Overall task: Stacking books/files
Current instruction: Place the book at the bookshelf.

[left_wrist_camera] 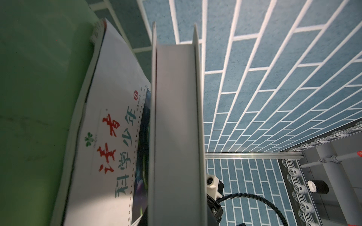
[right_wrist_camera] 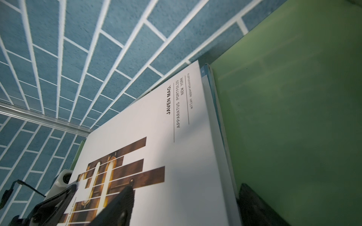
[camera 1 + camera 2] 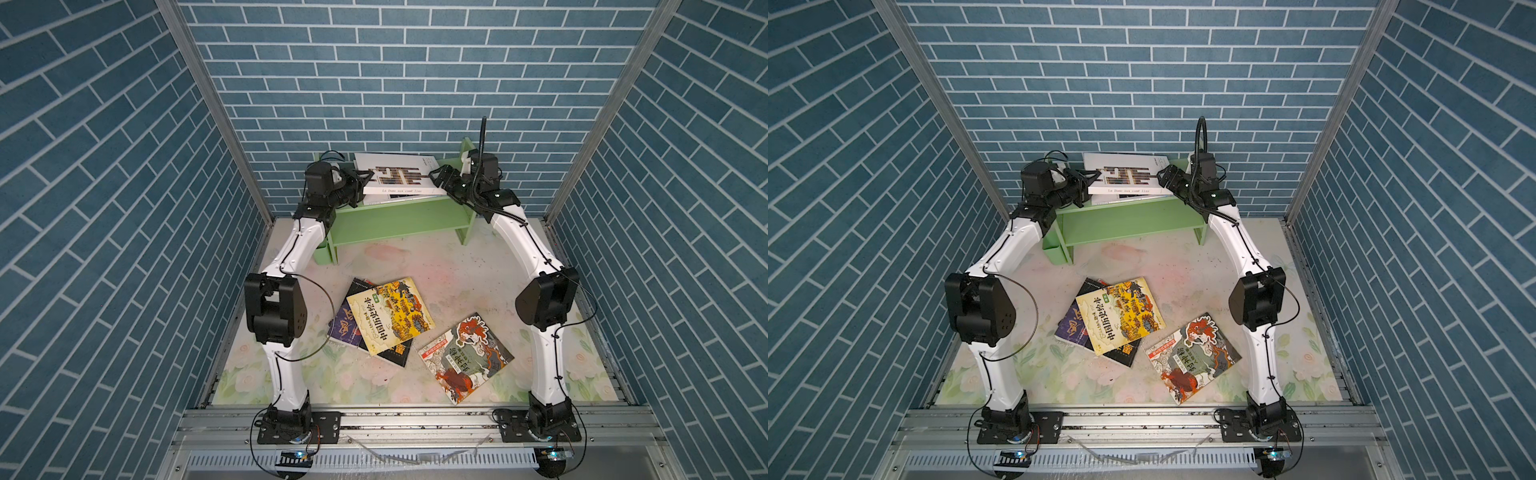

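A large white book with dark bars point(image 3: 386, 162) point(image 3: 1121, 164) point(image 2: 156, 127) lies on top of the green shelf point(image 3: 395, 220) point(image 3: 1125, 224). Under it rest a white-blue magazine point(image 1: 109, 137) and other thin books. My left gripper point(image 3: 362, 179) point(image 3: 1090, 178) is shut on the white book's left edge point(image 1: 174, 117), which fills the left wrist view and hides the fingers. My right gripper point(image 3: 434, 174) point(image 3: 1162, 174) point(image 2: 186, 185) stands open around the book's right end. One finger is over the cover and the other sits beside the stack's edge.
On the floral table point(image 3: 415, 257) a yellow illustrated book point(image 3: 390, 316) lies across a purple book point(image 3: 345, 328) and a black book point(image 3: 395, 353). A red-green beast book point(image 3: 465, 357) lies apart to the right. Blue brick walls close in on three sides.
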Controlling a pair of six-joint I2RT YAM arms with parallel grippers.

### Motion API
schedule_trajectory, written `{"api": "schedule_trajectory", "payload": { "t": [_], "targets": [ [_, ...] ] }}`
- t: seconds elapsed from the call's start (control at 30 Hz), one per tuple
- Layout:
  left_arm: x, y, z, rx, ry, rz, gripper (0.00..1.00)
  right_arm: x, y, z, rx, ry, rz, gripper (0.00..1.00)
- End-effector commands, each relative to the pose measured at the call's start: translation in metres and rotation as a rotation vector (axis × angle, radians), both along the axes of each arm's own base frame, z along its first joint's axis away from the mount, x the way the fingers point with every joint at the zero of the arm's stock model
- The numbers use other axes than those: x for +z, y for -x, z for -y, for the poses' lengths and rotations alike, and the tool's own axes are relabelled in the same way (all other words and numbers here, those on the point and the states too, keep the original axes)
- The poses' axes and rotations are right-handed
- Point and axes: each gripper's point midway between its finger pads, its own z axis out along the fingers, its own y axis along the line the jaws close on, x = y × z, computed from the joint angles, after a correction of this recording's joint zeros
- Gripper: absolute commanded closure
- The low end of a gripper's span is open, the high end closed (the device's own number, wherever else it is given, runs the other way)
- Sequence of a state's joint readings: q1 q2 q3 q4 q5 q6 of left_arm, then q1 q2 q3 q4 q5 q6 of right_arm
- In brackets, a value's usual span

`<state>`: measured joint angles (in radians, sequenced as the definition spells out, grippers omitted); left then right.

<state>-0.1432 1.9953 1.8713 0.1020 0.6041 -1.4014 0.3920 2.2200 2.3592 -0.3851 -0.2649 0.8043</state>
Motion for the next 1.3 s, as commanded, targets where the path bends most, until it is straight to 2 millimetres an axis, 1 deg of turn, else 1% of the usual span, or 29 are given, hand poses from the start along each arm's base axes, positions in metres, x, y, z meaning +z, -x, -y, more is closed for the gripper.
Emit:
{"api": "schedule_trajectory", "payload": {
  "t": [0.0, 0.2, 0.3, 0.33, 0.43, 0.53, 0.73, 0.9, 0.97, 1.07, 1.13, 1.27],
  "targets": [
    [0.024, 0.010, -0.004, 0.000, -0.010, 0.067, 0.75, 0.013, 0.006, 0.002, 0.001, 0.024, 0.029, 0.16],
    [0.020, 0.009, -0.009, 0.020, -0.039, 0.065, 0.74, 0.010, 0.006, 0.003, -0.002, 0.034, 0.025, 0.16],
    [0.017, 0.009, -0.010, 0.024, -0.066, 0.059, 0.63, 0.010, 0.006, 0.003, -0.002, 0.038, 0.027, 0.16],
    [0.016, 0.010, -0.011, 0.028, -0.076, 0.057, 0.56, 0.010, 0.006, 0.003, -0.002, 0.039, 0.026, 0.16],
    [0.016, 0.010, -0.014, 0.040, -0.103, 0.055, 0.40, 0.009, 0.006, 0.003, -0.002, 0.040, 0.024, 0.16],
    [0.019, 0.008, -0.013, 0.037, -0.121, 0.059, 0.28, 0.009, 0.007, 0.003, 0.000, 0.038, 0.022, 0.16],
    [0.020, 0.004, -0.015, 0.040, -0.184, 0.040, 0.18, 0.008, 0.007, 0.003, 0.000, 0.042, 0.018, 0.16],
    [0.019, 0.006, -0.023, 0.066, -0.272, 0.017, 0.13, 0.008, 0.007, 0.003, 0.000, 0.040, 0.018, 0.16],
    [0.016, 0.005, -0.024, 0.062, -0.317, 0.004, 0.13, 0.009, 0.007, 0.003, -0.001, 0.039, 0.020, 0.16],
    [0.012, 0.005, -0.020, 0.037, -0.361, -0.016, 0.10, 0.009, 0.007, 0.003, -0.002, 0.038, 0.021, 0.16],
    [0.007, 0.008, -0.013, 0.017, -0.403, -0.026, 0.08, 0.009, 0.006, 0.004, -0.003, 0.038, 0.019, 0.16],
    [-0.007, 0.007, 0.000, -0.015, -0.448, -0.054, 0.04, 0.009, 0.007, 0.003, -0.002, 0.037, 0.019, 0.16]
  ]
}}
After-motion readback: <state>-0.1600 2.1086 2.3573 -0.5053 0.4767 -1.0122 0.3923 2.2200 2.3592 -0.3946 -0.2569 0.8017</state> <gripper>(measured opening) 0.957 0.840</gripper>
